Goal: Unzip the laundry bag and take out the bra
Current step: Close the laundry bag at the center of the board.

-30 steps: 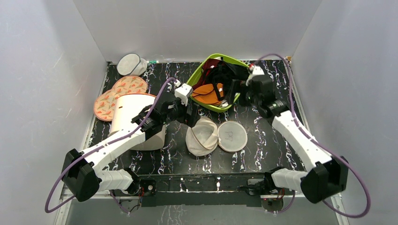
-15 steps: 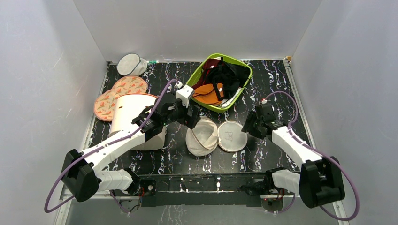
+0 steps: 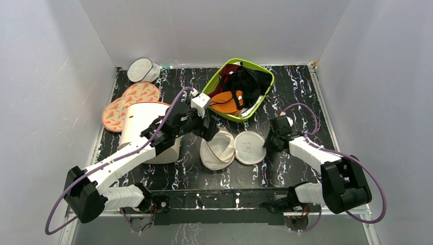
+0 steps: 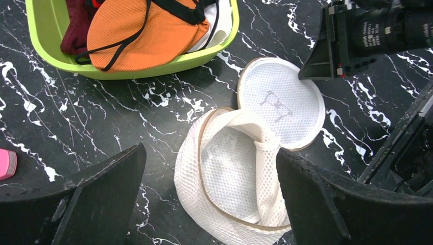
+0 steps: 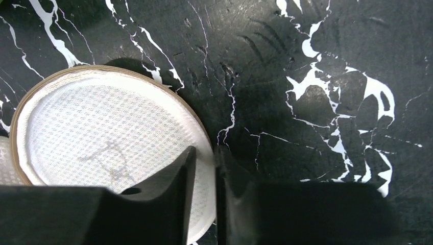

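Black fingers of the right gripper stand drawn almost together, a thin slit between them, and the brown-edged rim of the laundry bag sits in that slit. They pinch the edge of its flat round half, low on the table. That half lies face up, a faint grey mark on its white mesh.

The bag is unzipped. Its domed half lies joined to the flat one on the left, mouth gaping and mesh slumped, with nothing visible inside. Above the dome hangs the left gripper, jaws spread wide to either side of it and touching nothing.

Just beyond the bag sits a lime-green basket. The bra lies in it — orange cups up, thin black straps looped across them. Beside it in the basket are a dark red cloth and a black garment.

Left of the bag, under the left arm, stands a cream cylinder. Behind it lie patterned discs, and at the far left corner sits a grey mesh pouch — well apart from both grippers.
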`<act>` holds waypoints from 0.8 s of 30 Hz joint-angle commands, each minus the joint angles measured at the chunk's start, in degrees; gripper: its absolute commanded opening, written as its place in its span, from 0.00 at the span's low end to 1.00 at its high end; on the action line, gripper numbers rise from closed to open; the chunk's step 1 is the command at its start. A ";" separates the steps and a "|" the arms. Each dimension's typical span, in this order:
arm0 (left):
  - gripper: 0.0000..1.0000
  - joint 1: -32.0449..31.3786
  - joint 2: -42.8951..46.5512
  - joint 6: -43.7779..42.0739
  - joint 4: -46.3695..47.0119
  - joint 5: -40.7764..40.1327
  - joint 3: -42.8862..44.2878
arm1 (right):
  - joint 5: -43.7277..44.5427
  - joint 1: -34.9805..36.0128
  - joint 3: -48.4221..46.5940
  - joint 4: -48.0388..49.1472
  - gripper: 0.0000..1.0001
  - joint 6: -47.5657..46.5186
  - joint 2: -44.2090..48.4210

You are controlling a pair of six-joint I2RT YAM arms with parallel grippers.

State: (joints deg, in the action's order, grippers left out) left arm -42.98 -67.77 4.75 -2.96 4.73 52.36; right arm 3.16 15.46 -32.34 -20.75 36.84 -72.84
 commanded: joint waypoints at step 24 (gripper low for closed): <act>0.97 -34.76 -13.73 -9.72 11.50 -27.73 3.58 | -3.44 7.85 -10.29 -19.12 0.00 4.26 20.15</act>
State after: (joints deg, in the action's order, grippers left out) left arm -70.28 -75.85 -2.63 2.22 -1.32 53.10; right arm 1.89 22.90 -38.68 -37.80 40.62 -54.63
